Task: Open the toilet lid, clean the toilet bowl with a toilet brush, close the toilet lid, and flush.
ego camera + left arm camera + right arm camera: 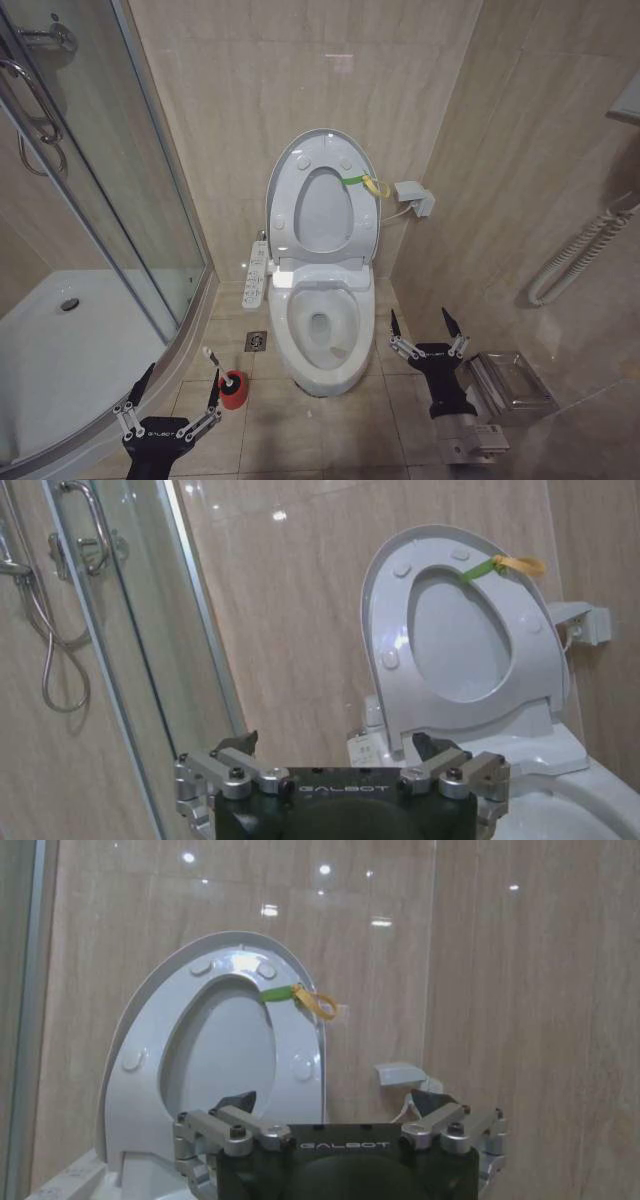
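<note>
Lid (322, 205) up, leaning on far wall w/ seat ring raised against it — yellow-green tag (365, 184) on its right edge. Bowl (322, 330) exposed at centre, dark drain low inside, button panel (256, 275) along its left side. Brush (212, 360) standing tilted in red cup (234, 390) on floor, just left of bowl's near end. Left gripper (176, 388) near-left, low, fingers spread wide, holding nothing — right finger just beside the cup, contact unclear. Right gripper (426, 326) near-right of bowl, likewise released, empty. Floor drain (256, 341) between cup and panel. Shower tray (70, 350) behind glass at far left. Steel box (512, 380) right of right gripper.
</note>
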Robot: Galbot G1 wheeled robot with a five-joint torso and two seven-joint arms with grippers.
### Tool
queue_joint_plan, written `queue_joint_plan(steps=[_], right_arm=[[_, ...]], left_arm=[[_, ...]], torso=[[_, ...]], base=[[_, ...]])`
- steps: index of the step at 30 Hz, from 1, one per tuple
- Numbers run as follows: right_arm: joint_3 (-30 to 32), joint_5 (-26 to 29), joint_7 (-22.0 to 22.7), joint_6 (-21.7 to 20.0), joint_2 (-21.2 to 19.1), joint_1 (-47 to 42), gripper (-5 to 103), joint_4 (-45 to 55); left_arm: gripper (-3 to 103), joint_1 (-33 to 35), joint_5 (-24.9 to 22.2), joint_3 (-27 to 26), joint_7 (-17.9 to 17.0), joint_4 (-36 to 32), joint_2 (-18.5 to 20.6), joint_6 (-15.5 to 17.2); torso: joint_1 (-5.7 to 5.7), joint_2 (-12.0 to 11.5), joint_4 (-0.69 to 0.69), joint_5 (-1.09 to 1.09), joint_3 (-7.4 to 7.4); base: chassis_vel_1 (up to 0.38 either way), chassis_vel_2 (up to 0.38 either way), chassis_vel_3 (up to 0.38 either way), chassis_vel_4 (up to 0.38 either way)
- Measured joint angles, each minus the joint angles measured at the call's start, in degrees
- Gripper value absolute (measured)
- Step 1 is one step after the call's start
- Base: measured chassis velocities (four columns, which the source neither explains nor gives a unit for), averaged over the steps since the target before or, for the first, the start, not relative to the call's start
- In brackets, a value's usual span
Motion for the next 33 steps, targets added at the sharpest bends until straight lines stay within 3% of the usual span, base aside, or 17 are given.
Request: queue_joint_plan(steps=[33], right_arm=[[0.0, 0.0, 0.0, 0.0, 0.0, 0.0, 100, 0.0]], left_arm=[[100, 0.0, 0.0, 0.0, 0.0, 0.0, 0.0, 0.0]], torso=[[0.0, 0.0, 0.0, 0.0, 0.0]], base=[[0.0, 0.0, 0.0, 0.0]])
